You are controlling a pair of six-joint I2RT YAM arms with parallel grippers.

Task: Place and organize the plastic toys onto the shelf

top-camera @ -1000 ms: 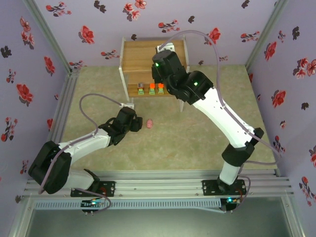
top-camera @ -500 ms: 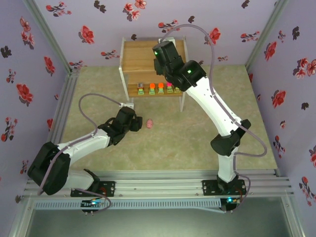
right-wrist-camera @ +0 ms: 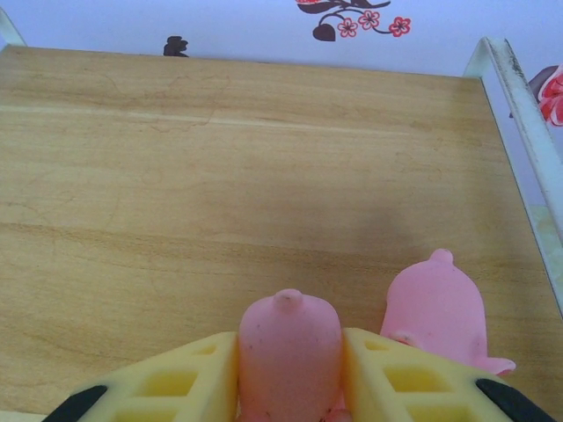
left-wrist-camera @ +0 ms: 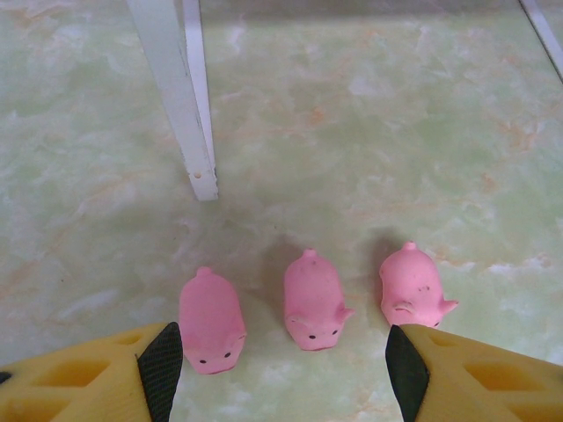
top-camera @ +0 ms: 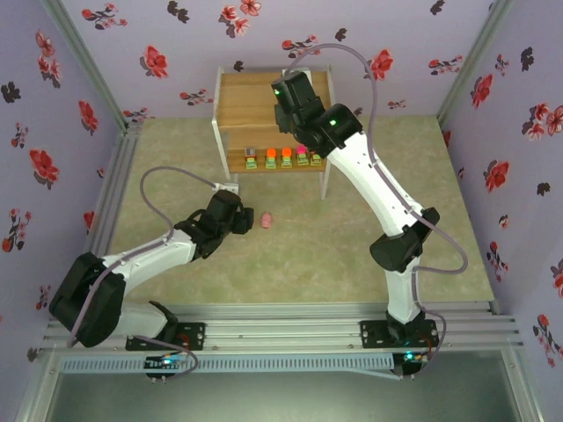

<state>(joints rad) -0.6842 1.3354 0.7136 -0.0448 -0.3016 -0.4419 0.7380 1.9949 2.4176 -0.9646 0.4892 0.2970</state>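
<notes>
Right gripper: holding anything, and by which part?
Yes. The right gripper is shut on a pink pig, with its fingers pressing the pig's two sides, over the shelf top board.

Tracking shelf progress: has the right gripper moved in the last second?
Yes. Seen from above, the right gripper, holding a pink pig, went back over the shelf toward the wall, uncovering two blocks on the lower tier.

I count five pink pigs: left pig (left-wrist-camera: pixel 211 321), middle pig (left-wrist-camera: pixel 312 299) and right pig (left-wrist-camera: pixel 412 286) on the tabletop (left-wrist-camera: pixel 369 132), front pig (right-wrist-camera: pixel 288 347) and side pig (right-wrist-camera: pixel 440 308) on the shelf (right-wrist-camera: pixel 176 176). Five blocky toys (top-camera: pixel 287 156) stand in one row. One shelf, two tiers.
</notes>
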